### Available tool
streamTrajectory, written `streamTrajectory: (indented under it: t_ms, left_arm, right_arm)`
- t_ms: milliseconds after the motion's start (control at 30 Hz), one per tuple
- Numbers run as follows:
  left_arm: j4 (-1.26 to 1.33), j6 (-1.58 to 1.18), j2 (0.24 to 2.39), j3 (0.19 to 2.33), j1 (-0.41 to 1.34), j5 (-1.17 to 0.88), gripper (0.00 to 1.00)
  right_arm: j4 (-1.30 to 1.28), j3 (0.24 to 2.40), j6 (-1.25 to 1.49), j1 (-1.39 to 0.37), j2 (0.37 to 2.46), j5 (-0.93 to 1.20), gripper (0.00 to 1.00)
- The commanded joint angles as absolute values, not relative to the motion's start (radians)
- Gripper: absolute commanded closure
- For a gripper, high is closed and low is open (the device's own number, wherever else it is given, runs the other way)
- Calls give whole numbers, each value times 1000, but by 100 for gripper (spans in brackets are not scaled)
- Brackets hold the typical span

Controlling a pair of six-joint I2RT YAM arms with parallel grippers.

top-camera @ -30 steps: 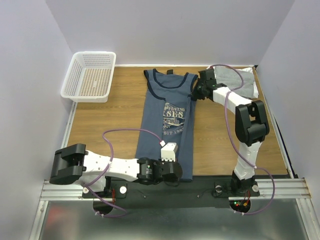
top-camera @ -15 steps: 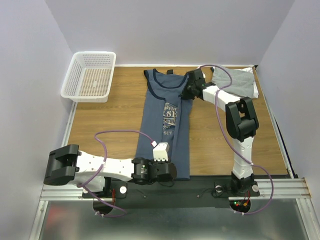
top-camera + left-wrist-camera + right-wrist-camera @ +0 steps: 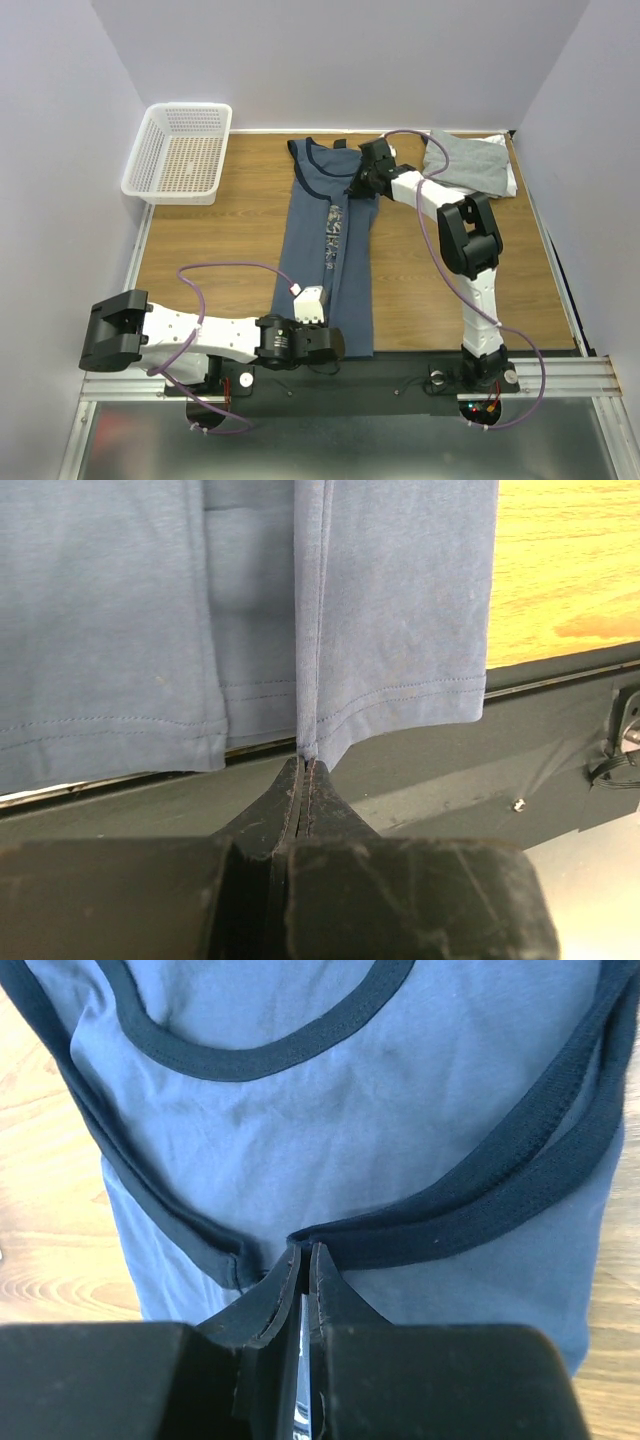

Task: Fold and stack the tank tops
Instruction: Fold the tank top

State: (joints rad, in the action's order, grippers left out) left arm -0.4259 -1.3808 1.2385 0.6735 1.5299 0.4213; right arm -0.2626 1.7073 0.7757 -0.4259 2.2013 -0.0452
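Top external: L pincer (image 3: pixel 302 768) pinches navy tank top (image 3: pixel 322 275) hem, R pincer (image 3: pixel 303 1256) its strap.

The worktop (image 3: pixel 220 240) is viewed from above its near edge. Close wrist views are aimed along the left gripper (image 3: pixel 302 768) and right gripper (image 3: pixel 303 1256) (low in frame); the navy tank top (image 3: pixel 305 260) is shared by all.

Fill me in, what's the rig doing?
Both arms are folding the navy tank top lengthwise. The left gripper is shut on its bottom hem, the right gripper on the dark armhole trim, with the right side drawn partway over the print. A folded grey top lies at the far right; the basket sits far left.
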Motion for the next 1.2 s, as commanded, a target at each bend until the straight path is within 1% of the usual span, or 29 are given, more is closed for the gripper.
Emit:
streamTrajectory:
  t_ms: [0, 667, 800, 933, 967, 1033, 1067, 1100, 1167]
  left_arm:
    - [-503, -1416, 1203, 657, 1531, 436, 100]
    - [-525, -1417, 1174, 620, 1531, 402, 100]
    - [-525, -1416, 1167, 618, 1531, 400, 100]
    - [-543, -1424, 1151, 621, 1531, 406, 98]
    - [-554, -1428, 1143, 626, 1531, 413, 93]
    - [-569, -1434, 1131, 633, 1531, 419, 82]
    - [-583, -1437, 1121, 640, 1531, 425, 73]
    - [-589, -1433, 1114, 644, 1532, 428, 64]
    - [-601, -1425, 1095, 667, 1532, 443, 57]
  right_arm:
    - [-233, 1772, 799, -439, 2217, -69, 91]
    - [-238, 1830, 801, -483, 2261, -84, 91]
    - [-238, 1835, 801, -486, 2269, -80, 83]
    - [-238, 1855, 790, -491, 2279, -65, 78]
    - [-236, 1868, 782, -495, 2283, -60, 77]
    - [-236, 1879, 772, -495, 2286, -45, 69]
    - [-236, 1885, 756, -497, 2286, -41, 66]
    - [-238, 1896, 741, -499, 2284, -34, 58]
    - [-238, 1899, 720, -499, 2266, -29, 51]
